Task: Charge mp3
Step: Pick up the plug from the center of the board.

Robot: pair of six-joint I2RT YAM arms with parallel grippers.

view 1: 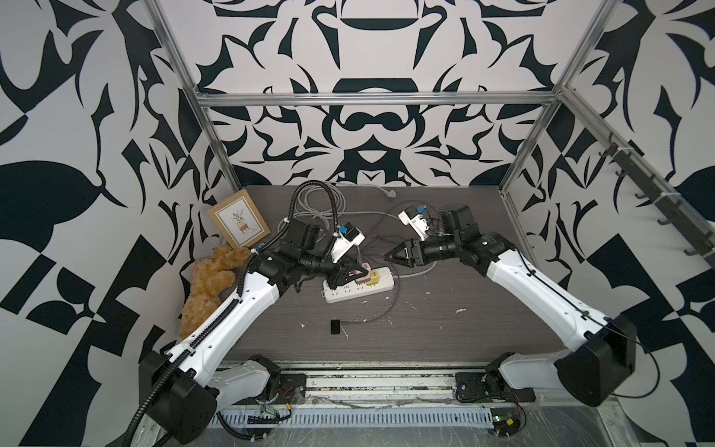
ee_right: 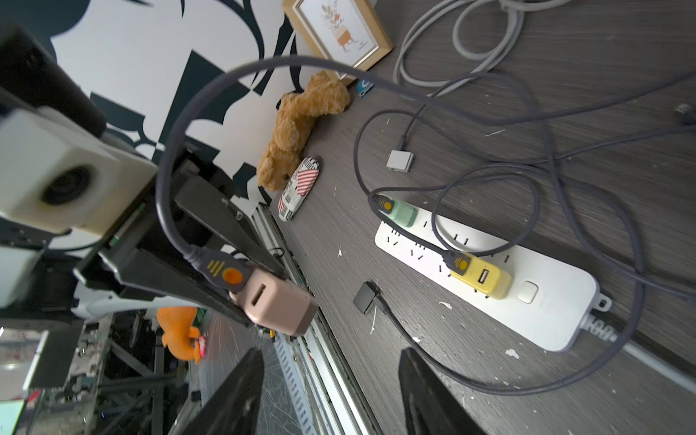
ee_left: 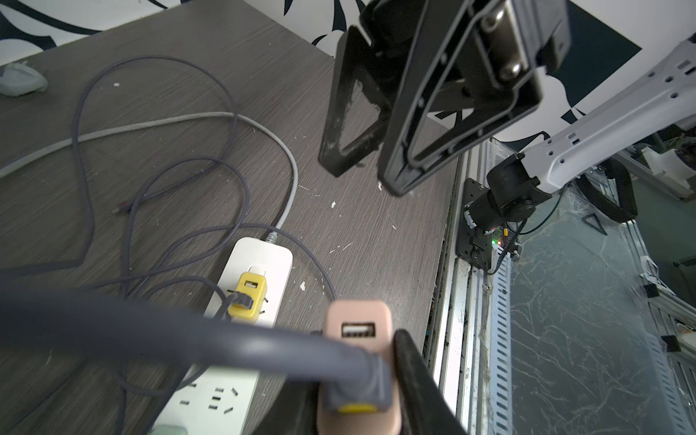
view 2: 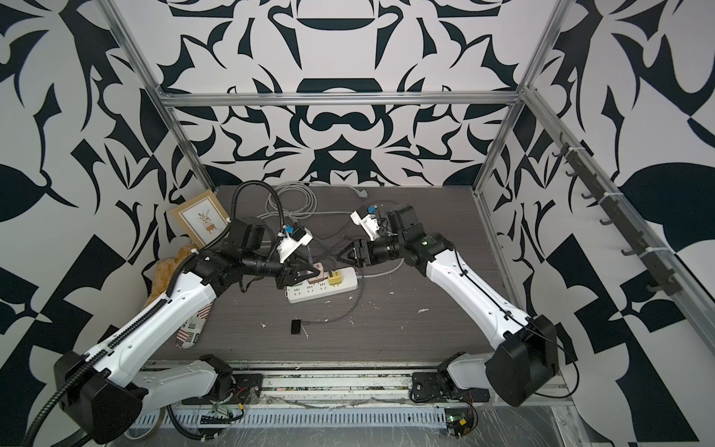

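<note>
Left end effector [ee_left: 356, 399] clamps one pink cube [ee_left: 354, 324]; right end effector [ee_right: 331, 361] gapes empty; two cubes [ee_right: 486, 280] [ee_right: 403, 212] occupy one strip [ee_right: 546, 312].

Nothing reads for certain: the striped pouch [view 2: 192, 329], at eight o'clock in a top view, bears only blurred print.

A framed picture [view 1: 239, 221] stands at the table's [view 1: 445, 309] far left, with a teddy bear [view 1: 211, 286] lying just nearer. A striped pouch [ee_right: 299, 188] lies beside the bear. Grey cable [view 1: 321, 201] is coiled at the far edge. Mid-table is a white power strip [view 1: 344, 295] with a yellow cube [view 1: 373, 279] plugged in. Nearer lies a small black device [view 1: 335, 326] on a thin cord.
</note>
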